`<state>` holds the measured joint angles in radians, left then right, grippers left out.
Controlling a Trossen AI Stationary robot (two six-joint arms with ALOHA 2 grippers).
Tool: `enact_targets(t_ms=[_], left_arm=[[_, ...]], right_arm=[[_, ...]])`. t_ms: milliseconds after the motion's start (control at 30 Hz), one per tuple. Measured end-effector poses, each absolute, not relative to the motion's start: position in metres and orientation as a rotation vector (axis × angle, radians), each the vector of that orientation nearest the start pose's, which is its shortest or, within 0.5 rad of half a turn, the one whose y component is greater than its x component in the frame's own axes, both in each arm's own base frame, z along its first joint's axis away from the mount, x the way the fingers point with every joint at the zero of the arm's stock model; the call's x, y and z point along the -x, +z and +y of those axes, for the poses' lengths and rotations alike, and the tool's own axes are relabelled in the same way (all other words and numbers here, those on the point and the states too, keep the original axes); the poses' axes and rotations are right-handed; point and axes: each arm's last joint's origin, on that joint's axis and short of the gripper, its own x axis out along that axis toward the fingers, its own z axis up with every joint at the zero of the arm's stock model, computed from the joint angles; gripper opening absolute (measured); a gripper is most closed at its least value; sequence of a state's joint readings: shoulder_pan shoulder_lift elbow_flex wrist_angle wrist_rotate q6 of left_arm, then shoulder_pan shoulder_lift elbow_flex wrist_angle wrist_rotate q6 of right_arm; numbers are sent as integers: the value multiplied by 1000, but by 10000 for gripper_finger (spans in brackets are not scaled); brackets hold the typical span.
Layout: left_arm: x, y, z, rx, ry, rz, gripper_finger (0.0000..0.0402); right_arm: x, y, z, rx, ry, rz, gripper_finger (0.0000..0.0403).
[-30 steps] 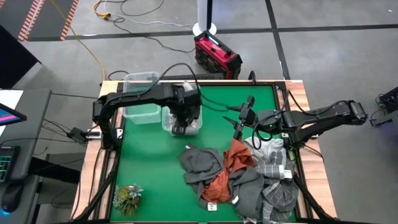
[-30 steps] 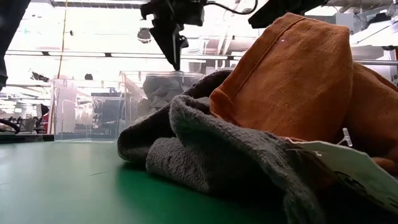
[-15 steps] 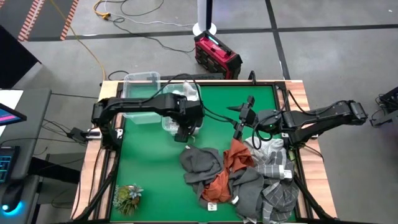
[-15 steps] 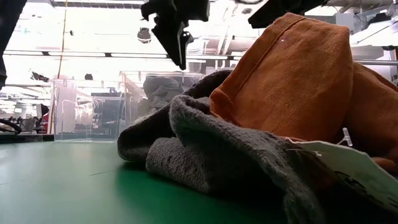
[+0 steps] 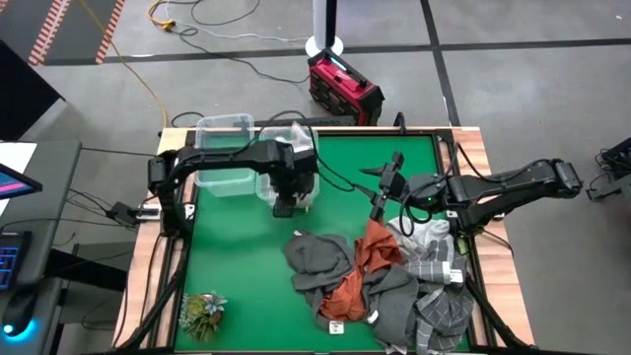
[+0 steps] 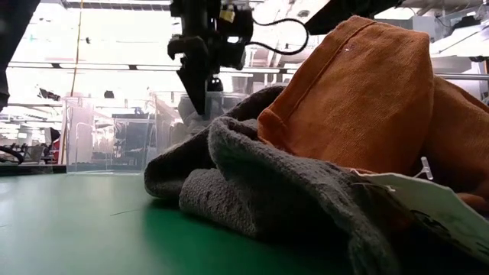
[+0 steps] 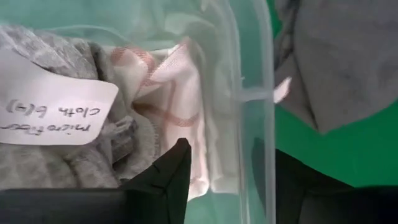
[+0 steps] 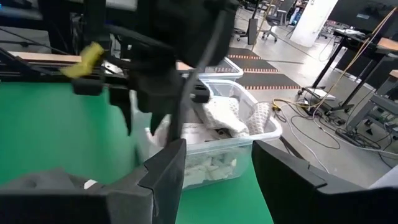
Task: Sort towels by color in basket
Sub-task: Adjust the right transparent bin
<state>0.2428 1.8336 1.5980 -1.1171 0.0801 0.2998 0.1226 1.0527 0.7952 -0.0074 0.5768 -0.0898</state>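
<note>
A heap of towels lies at the table's near right: dark grey (image 5: 317, 258), rust-orange (image 5: 373, 251), white (image 5: 426, 233) and grey plaid (image 5: 436, 264). A clear bin (image 5: 296, 148) at the back holds a grey towel with a white label (image 7: 50, 106) and a white towel with red stripes (image 7: 180, 87). My left gripper (image 5: 286, 205) points down, open, at this bin's near wall (image 7: 255, 93): one finger inside over the towels, the other outside. My right gripper (image 5: 380, 200) hangs open above the heap's far edge and holds nothing. My left gripper's fingers (image 7: 171, 177) stand on either side of the bin's near wall, coming from above. Whether either finger touches the wall or the towels inside, I cannot tell.
A second clear bin (image 5: 222, 163) stands left of the first. A small green plant (image 5: 202, 314) sits at the near left corner. Bare green mat (image 5: 237, 256) lies between the bins, the plant and the heap.
My left gripper has come down over the bin's near wall, after a short swing toward the towel heap and back. The right arm and the towels have kept still.
</note>
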Motion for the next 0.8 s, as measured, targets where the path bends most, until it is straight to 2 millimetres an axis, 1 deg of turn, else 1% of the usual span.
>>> enact_targets(t_ms=[200, 300, 400, 467, 567, 700, 800], left_arm=[[-341, 255, 116, 4, -33, 1352, 114], [-336, 255, 130, 18, -10, 1344, 110], [-333, 256, 141, 73, 3, 1318, 110], [-332, 256, 144, 110, 2, 1308, 110], [-333, 256, 141, 123, 3, 1306, 110], [-336, 256, 133, 105, -15, 1308, 112], [-337, 264, 130, 61, 9, 1332, 126]], right_arm=[[-230, 304, 13, 179, -439, 272, 222], [-230, 304, 13, 180, -439, 273, 222], [-230, 304, 13, 182, -439, 279, 222], [-230, 303, 12, 182, -439, 281, 222], [-230, 303, 12, 182, -439, 281, 222], [-230, 303, 12, 183, -439, 291, 222], [-229, 301, 12, 190, -438, 312, 222]])
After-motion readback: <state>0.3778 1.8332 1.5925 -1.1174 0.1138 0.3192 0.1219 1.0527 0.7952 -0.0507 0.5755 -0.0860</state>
